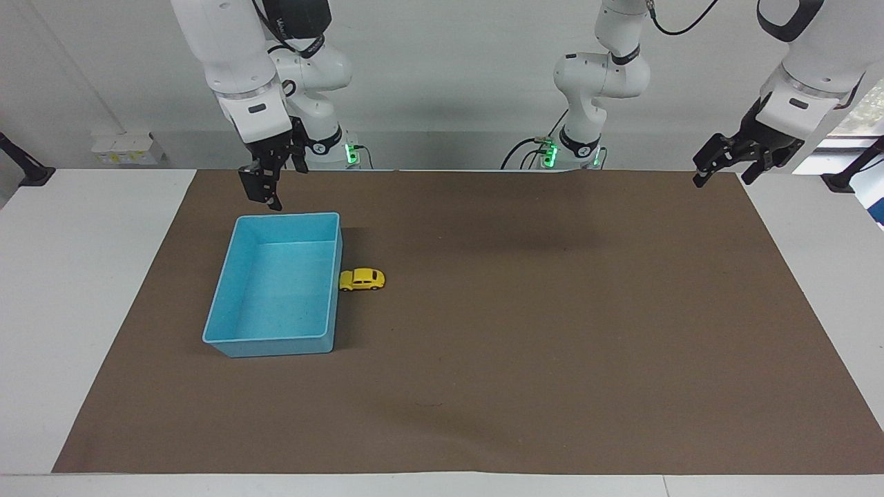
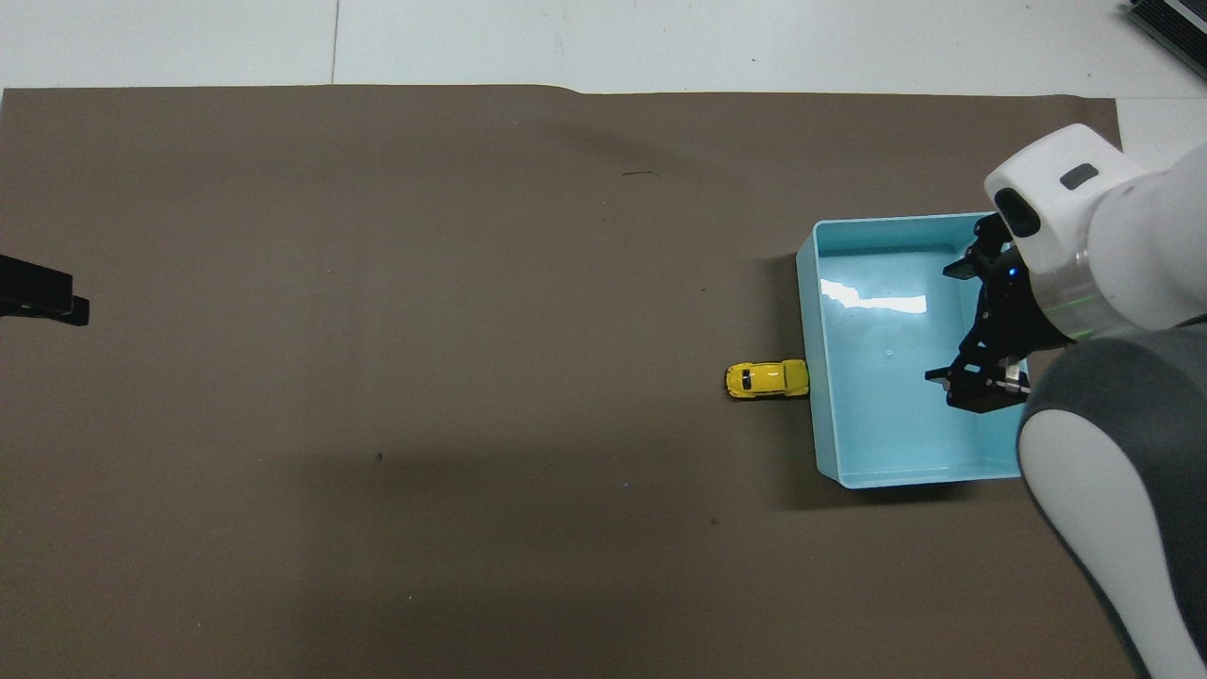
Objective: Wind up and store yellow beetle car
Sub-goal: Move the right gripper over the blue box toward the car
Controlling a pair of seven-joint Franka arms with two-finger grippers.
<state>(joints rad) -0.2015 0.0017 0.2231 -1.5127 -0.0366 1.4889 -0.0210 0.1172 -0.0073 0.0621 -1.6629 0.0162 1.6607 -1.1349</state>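
Note:
The yellow beetle car [image 1: 362,279] [image 2: 767,379] stands on the brown mat, one end against the long wall of the blue bin [image 1: 283,344] [image 2: 886,434] that faces the left arm's end of the table. My right gripper [image 1: 266,188] [image 2: 981,387] hangs in the air over the bin, turned edge-on and pointing down, open with nothing in it. It is well apart from the car. My left gripper [image 1: 722,172] [image 2: 42,297] waits open over the mat at its own end, holding nothing.
A brown mat [image 1: 525,331] [image 2: 424,377] covers most of the white table [image 1: 76,290]. The bin has nothing in it. A dark device corner [image 2: 1174,24] shows at the table's edge farthest from the robots.

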